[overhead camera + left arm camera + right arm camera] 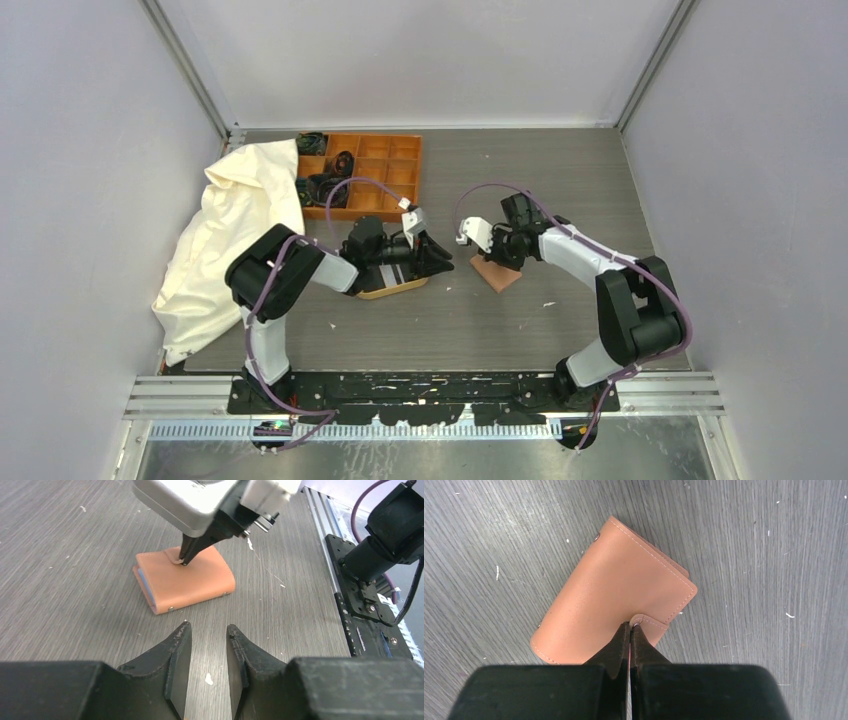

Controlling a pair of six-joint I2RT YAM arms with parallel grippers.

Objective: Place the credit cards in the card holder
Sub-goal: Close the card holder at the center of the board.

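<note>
The reddish-brown card holder [497,274] lies closed on the table, right of centre. It also shows in the left wrist view [187,582] and the right wrist view [609,590]. My right gripper [630,625] is shut on its small snap tab; its tips press on the holder's top face, as the left wrist view [182,560] also shows. A pale blue edge [143,584] shows in the holder's open side. My left gripper [208,628] is open and empty, above the table just left of the holder. The credit cards are hidden under my left arm.
An oval wooden tray [392,290] lies under my left wrist. An orange compartment box [375,175] with dark cables stands at the back. A white cloth [235,240] is heaped at the left. The base rail [350,605] runs along the near edge.
</note>
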